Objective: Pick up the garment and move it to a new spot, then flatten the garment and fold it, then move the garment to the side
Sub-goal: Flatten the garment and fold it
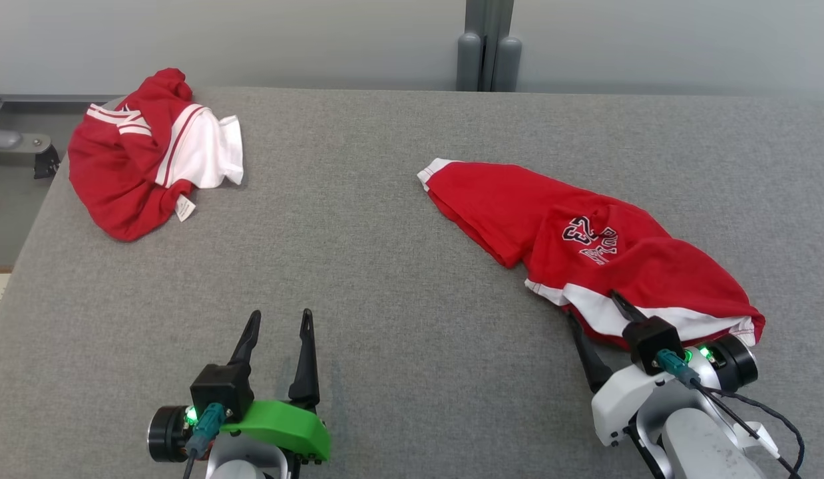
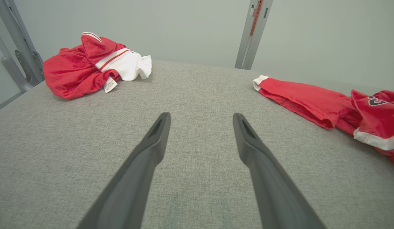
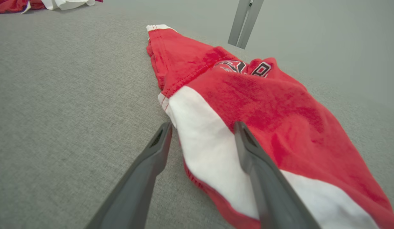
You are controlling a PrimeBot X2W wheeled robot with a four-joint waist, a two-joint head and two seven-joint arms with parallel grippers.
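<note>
garment (image 3: 263, 105) hem between right fingers (image 3: 152, 159), spread wide | left fingers (image 2: 146, 152) wide, well apart from it

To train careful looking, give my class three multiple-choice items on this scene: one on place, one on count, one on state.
1. The crumpled red-and-white garment lies: A at the grey table's far left corner; B at its near right edge; C on the floor.
2. Garments on the table: A one; B two; C three.
3. The right hand at the printed red jersey is: A shut on it; B open; C shut empty.
Key: A, far left in the head view; B, both red; B, fingers apart at the white hem.
</note>
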